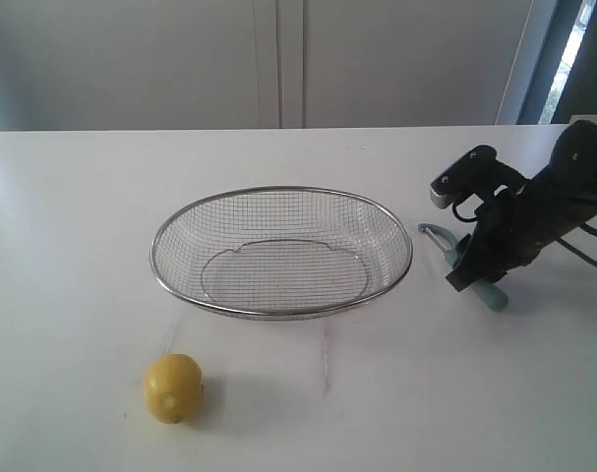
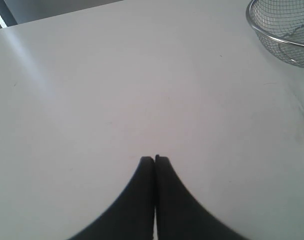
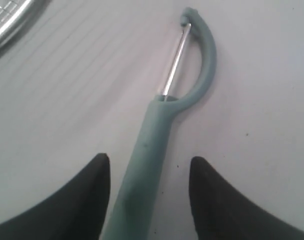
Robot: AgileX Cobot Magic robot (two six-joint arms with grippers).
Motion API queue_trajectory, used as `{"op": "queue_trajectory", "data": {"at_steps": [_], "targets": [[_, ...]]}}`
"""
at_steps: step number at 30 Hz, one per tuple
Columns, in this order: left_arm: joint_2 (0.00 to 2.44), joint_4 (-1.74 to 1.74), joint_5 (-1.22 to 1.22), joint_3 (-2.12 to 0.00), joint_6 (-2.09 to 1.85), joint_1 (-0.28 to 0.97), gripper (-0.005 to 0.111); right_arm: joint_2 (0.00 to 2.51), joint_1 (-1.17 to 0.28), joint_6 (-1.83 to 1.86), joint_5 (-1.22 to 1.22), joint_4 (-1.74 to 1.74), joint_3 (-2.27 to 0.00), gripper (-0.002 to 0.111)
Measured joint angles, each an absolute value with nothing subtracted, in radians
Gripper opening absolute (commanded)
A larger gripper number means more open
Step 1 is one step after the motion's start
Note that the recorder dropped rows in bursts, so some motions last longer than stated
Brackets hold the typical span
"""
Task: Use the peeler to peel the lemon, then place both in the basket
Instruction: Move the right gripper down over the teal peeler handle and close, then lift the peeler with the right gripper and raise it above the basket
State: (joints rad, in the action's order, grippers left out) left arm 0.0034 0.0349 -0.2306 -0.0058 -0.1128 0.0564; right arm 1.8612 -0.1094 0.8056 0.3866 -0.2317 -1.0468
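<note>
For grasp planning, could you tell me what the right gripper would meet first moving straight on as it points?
Probably the peeler, whose handle lies between the right gripper's open fingers; depth is unclear.

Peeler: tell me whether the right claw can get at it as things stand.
Probably yes: the right claw is open, straddling the peeler along its handle, with nothing in the way.
</note>
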Motion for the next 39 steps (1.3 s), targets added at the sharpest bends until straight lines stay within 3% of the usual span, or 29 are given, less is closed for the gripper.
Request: {"op": "queue_trajectory", "data": {"at_steps": [31,33,39], "targets": [[0.003,0.035,-0.231,-0.006,-0.113,0.056,0.0,1.928,-0.109,0.785,0.376,-0.234,-1.049,0.047],[0.003,0.035,-0.231,-0.006,-0.113,0.056,0.0,1.928,-0.109,0.778,0.378,-0.234,-1.049,0.043],[0.003,0.035,-0.231,-0.006,-0.113,0.056,0.0,1.928,-0.109,0.67,0.402,-0.238,-1.049,0.008]]}}
